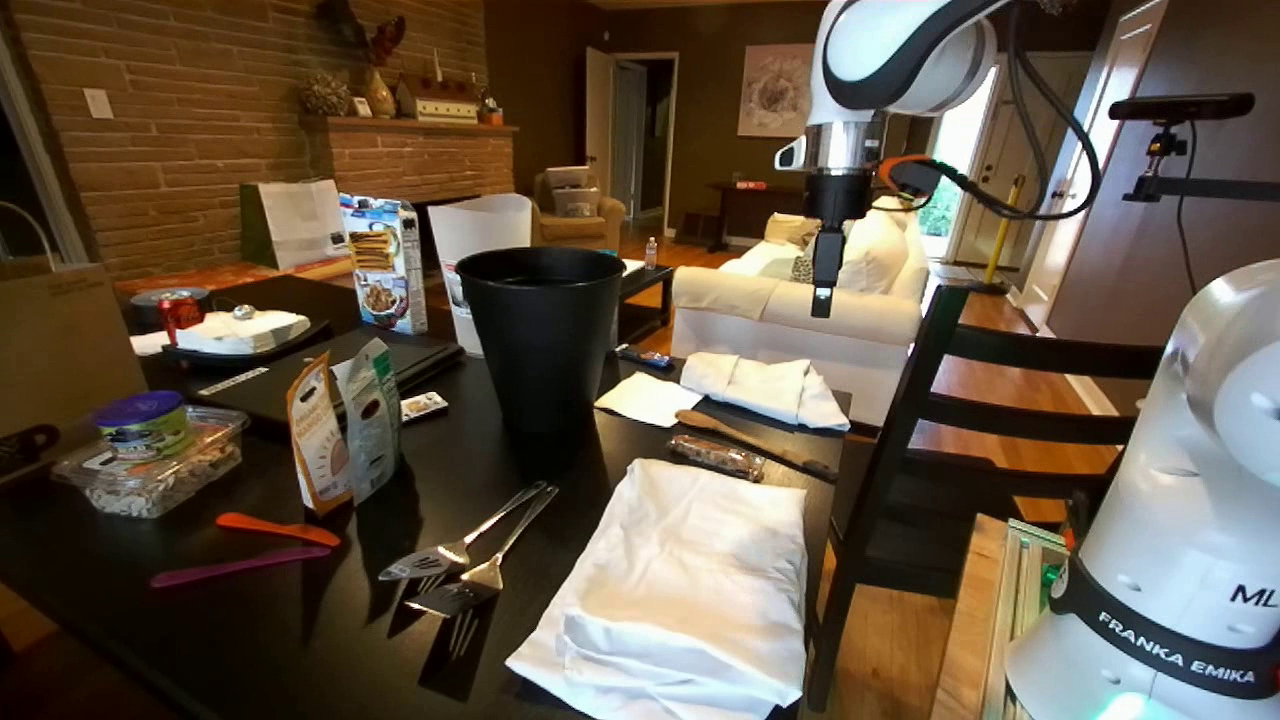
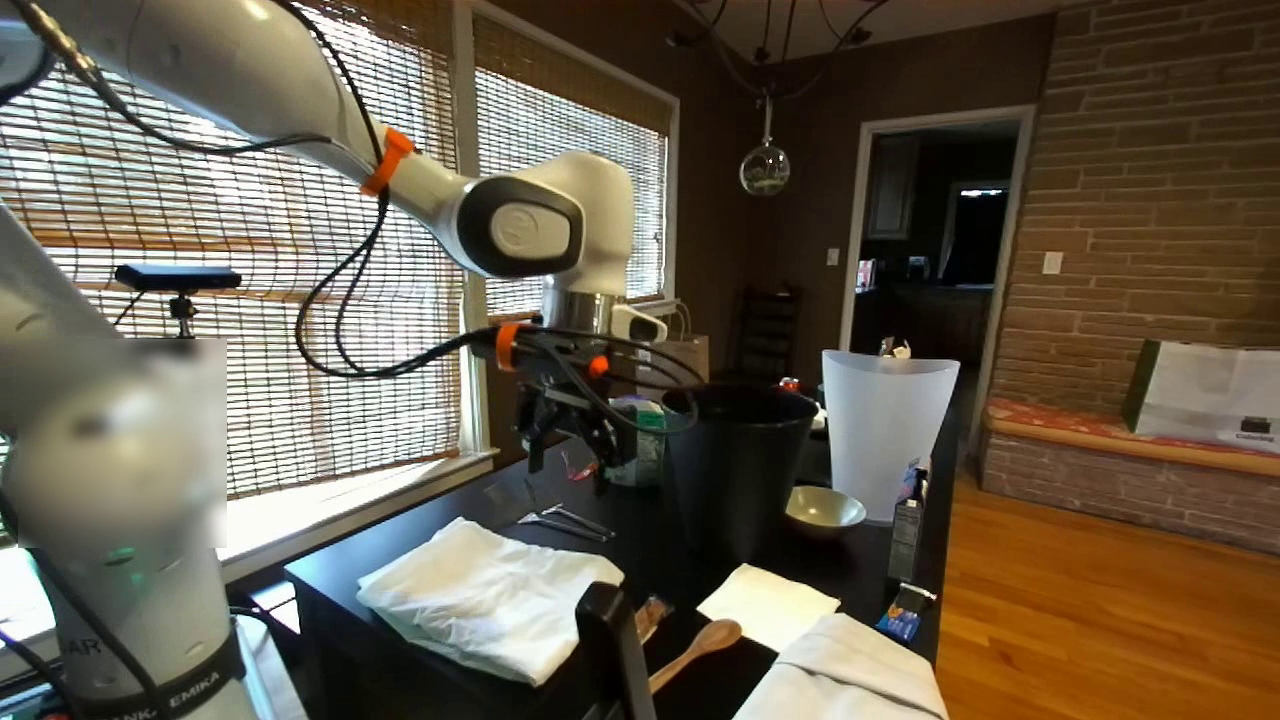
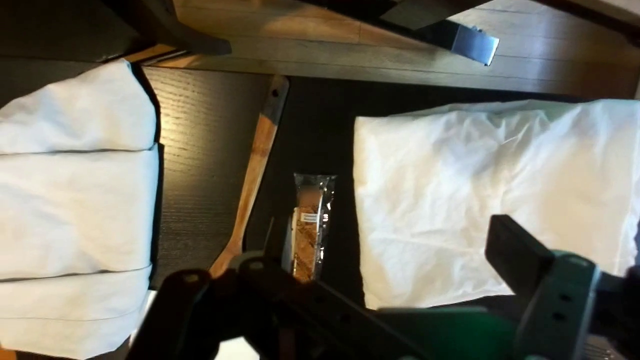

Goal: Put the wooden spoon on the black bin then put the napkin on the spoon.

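The wooden spoon [image 1: 725, 429] lies on the dark table in both exterior views [image 2: 716, 635], its bowl end close to the napkin [image 1: 652, 398]. In the wrist view the spoon [image 3: 254, 172] lies left of the jaws, its bowl partly hidden by a finger. The flat white napkin also shows in an exterior view [image 2: 768, 605], between the black bin and a folded cloth. The tall black bin [image 1: 540, 340] stands upright with its mouth up, also in an exterior view [image 2: 735, 480]. My gripper [image 3: 392, 237] is open and empty, high above the table [image 2: 568, 468].
A large white folded cloth [image 1: 690, 570] and a wrapped bar [image 3: 307, 235] lie near the spoon. A rumpled white cloth [image 1: 765, 388] lies past it. A chair [image 1: 915, 380] stands at the table edge. A white translucent bin [image 2: 885, 440] and bowl [image 2: 825, 508] stand behind the black bin.
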`<state>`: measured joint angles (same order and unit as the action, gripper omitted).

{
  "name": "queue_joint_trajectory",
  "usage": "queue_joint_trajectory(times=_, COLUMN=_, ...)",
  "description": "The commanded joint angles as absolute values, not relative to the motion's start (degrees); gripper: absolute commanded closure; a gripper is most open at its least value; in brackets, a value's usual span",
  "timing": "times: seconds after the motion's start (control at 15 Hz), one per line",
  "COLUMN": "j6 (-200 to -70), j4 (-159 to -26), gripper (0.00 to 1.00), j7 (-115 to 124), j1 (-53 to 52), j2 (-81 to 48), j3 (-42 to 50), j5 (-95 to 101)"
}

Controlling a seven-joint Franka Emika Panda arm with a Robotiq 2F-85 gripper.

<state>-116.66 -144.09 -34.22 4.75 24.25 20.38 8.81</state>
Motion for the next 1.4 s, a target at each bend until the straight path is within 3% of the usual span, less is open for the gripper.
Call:
queue_joint_trajectory(times=0.0, j6=-125.5, j4=-144.6, gripper=0.00, j7=-36.6, j1=8.3, j2=17.2, j3=22.7, j5=8.8)
queue_joint_trajectory(times=0.47, j6=-122.9, j4=-144.8, gripper=0.00, j7=-35.8, j1=8.6, j2=19.5, j3=19.8, j5=8.2)
queue_joint_trajectory(times=1.33, j6=-149.7, j4=-146.3, gripper=0.00, j7=-27.4, j1=9.7, j2=-0.6, j3=18.3, j5=5.7)
